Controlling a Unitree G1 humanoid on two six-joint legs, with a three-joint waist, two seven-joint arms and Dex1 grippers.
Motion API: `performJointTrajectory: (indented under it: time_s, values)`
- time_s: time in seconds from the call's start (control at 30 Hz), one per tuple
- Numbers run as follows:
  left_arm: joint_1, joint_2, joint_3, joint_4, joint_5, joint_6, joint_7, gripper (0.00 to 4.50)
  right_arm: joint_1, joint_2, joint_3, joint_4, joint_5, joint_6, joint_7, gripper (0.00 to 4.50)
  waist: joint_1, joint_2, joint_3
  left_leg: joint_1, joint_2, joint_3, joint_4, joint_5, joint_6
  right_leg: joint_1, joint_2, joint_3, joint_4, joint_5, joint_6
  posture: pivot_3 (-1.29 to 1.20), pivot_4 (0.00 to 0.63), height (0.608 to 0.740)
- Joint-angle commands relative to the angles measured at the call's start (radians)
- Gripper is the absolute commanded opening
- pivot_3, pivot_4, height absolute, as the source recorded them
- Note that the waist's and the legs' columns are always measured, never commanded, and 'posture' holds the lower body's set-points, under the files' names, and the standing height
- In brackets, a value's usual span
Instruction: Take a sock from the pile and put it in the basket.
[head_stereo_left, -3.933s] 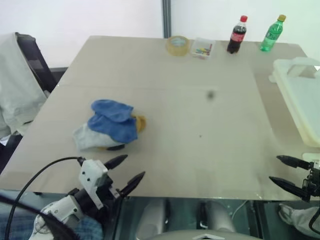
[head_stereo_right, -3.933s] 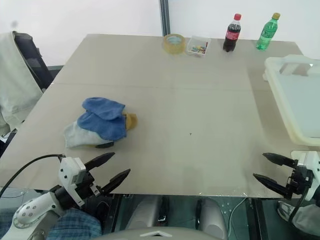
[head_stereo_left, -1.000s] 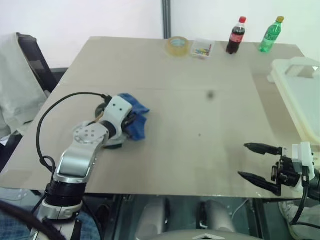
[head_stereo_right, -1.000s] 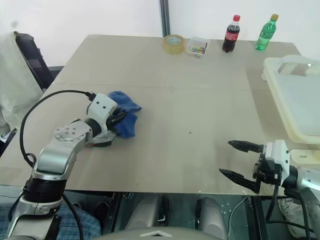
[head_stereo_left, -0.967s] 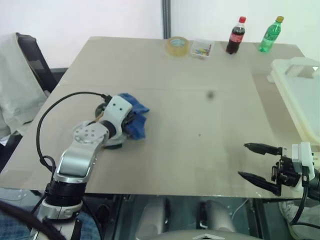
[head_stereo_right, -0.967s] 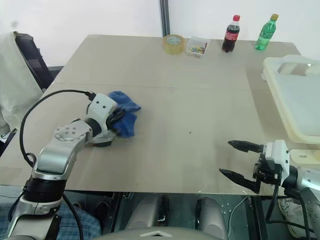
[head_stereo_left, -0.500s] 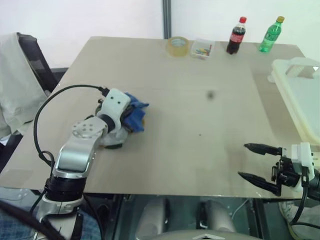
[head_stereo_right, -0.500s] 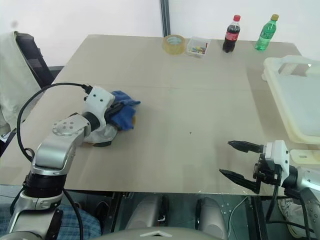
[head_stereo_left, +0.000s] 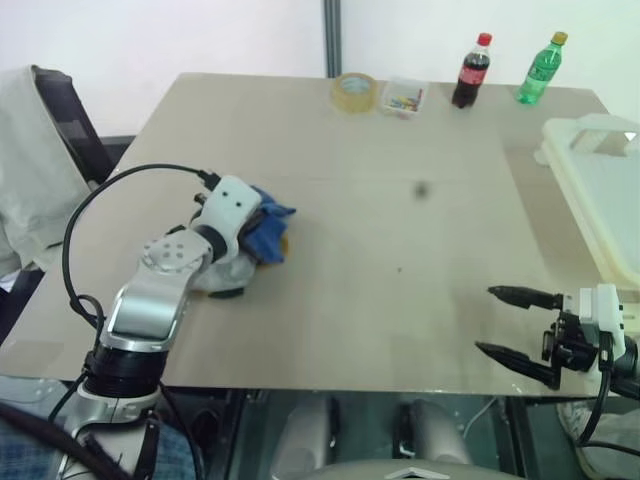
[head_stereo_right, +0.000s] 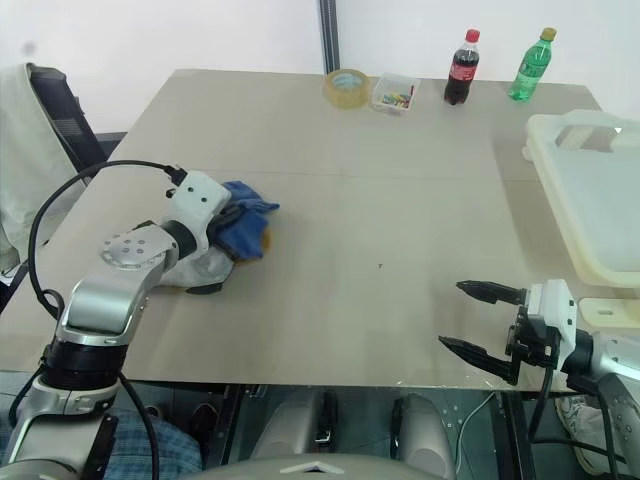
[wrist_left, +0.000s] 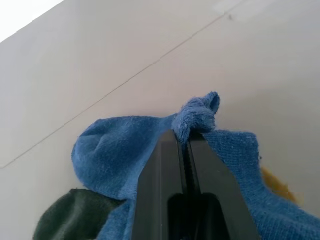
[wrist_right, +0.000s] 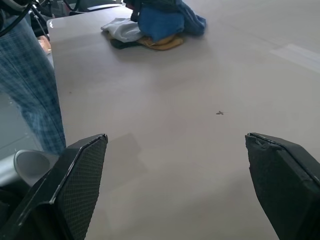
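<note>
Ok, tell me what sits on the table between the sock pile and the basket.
Nothing: in the right eye view the tabletop between the sock pile and the basket is bare.

Blue sock (wrist_left: 125, 150) over mustard and dark green ones (black gripper (wrist_left: 183, 145)).

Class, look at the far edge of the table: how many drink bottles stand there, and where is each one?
2. The dark cola bottle with a red cap stands at the table's far edge, right of the small clear box. The green bottle stands further right, near the far right corner. No others show.
</note>
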Motion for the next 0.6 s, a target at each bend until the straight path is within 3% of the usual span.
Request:
performJointTrajectory:
  time_s: [0.03, 0.13, 0.6]
  values:
    - [-0.015, -0.017, 0.026, -0.031, -0.009, 0.003, 0.015, 1.04, 0.007, 0.004, -0.012, -0.017, 0.007, -0.018, 0.002, 4.50, 0.001, 0.000, 0.000, 0.000, 0.000, 0.000, 0.000, 0.000, 0.000, 0.000, 0.000, 0.000, 0.000, 0.000, 0.000, 0.00, 0.150, 0.735]
    - [-0.022, -0.033, 0.029, -0.029, -0.007, 0.015, 0.025, 2.13, 0.011, 0.000, -0.017, -0.018, 0.010, -0.015, 0.003, 4.50, 0.001, 0.000, 0.000, 0.000, 0.000, 0.000, 0.000, 0.000, 0.000, 0.000, 0.000, 0.000, 0.000, 0.000, 0.000, 0.00, 0.150, 0.735]
    - [-0.100, -0.055, -0.005, 0.021, 0.027, 0.024, 0.040, 2.13, 0.011, -0.007, -0.016, -0.017, 0.001, -0.014, 0.002, 4.50, 0.000, 0.000, 0.000, 0.000, 0.000, 0.000, 0.001, 0.000, -0.001, 0.000, 0.000, 0.000, 0.001, 0.000, 0.000, 0.00, 0.150, 0.735]
